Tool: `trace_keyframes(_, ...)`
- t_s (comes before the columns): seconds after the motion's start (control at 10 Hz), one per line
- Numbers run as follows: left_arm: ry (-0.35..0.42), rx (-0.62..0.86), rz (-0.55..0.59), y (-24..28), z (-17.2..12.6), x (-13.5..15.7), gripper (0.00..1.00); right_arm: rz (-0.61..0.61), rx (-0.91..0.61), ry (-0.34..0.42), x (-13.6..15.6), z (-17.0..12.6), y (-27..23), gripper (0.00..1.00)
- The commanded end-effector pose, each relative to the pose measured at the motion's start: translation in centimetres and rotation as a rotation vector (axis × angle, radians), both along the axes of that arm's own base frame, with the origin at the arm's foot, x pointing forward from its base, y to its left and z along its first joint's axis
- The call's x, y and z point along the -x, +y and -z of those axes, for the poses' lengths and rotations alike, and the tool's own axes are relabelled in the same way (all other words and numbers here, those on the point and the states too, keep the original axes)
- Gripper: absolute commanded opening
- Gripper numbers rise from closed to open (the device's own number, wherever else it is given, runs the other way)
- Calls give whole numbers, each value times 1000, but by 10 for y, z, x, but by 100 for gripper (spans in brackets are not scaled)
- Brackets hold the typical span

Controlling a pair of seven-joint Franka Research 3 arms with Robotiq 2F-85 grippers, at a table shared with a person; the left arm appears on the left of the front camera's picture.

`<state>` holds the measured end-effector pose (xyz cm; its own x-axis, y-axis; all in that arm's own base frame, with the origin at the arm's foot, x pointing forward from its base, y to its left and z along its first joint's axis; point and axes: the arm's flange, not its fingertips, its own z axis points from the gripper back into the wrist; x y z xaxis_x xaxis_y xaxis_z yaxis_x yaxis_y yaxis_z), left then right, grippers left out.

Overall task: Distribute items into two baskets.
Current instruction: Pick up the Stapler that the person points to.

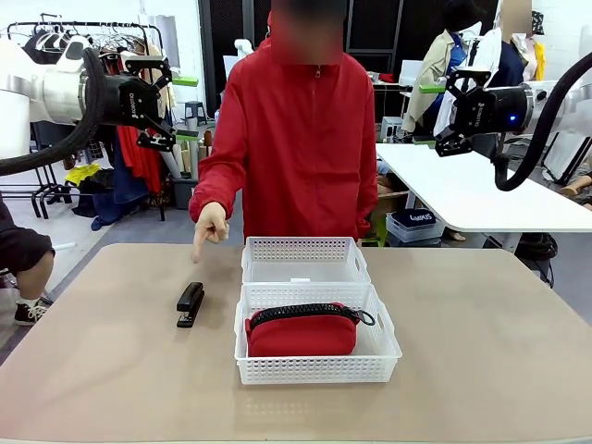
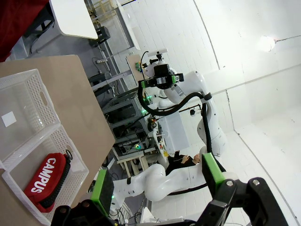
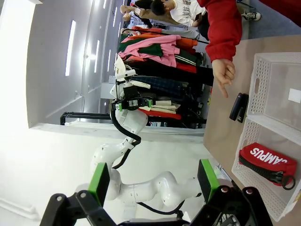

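status: pouch (image 1: 301, 335) lies in the near basket (image 1: 314, 370), zipper side up, strap loop at its right end, filling most of the floor. far basket (image 1: 305, 248) stands touching the near one behind it and carries nothing but a small white label (image 1: 301, 278). stapler (image 1: 191, 303) lies flat on the table (image 1: 481, 351), just left of the near basket, apart from it and pointing away from the robot. person's hand (image 1: 211, 225) hangs above and beyond the stapler, index finger pointing down toward it, not touching. left arm (image 1: 55, 92) and right arm (image 1: 555, 102) are both raised well above the table at their own sides; left jaws spread wide and empty, right jaws likewise spread and empty. assessment: one item is placed and one is outstanding; the step in hand looks to be the stapler, most likely bound for the far basket so that each holds one item. the left arm is on the stapler's side and better placed. next move calls for a long descent, jaws turned to close across the stapler's narrow width, and the pointing hand clear of the path.
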<state>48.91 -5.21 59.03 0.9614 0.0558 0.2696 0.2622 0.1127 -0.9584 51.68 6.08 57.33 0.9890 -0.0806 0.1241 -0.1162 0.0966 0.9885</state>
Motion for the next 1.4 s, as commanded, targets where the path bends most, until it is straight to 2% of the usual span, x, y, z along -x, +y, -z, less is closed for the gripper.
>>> trace_keyframes(0.0,-5,2,3,0,-3,1,100,9,2,-2,-1,-1,1,100)
trace_keyframes(0.9,0,0,0,0,0,0,100,9,2,-2,-1,-1,1,100)
trace_keyframes(1.0,17,-87,23,2,-5,-1,100,9,2,-2,-1,-1,1,100)
trace_keyframes(1.3,64,-478,82,-6,-24,5,100,9,2,-2,-1,-1,1,100)
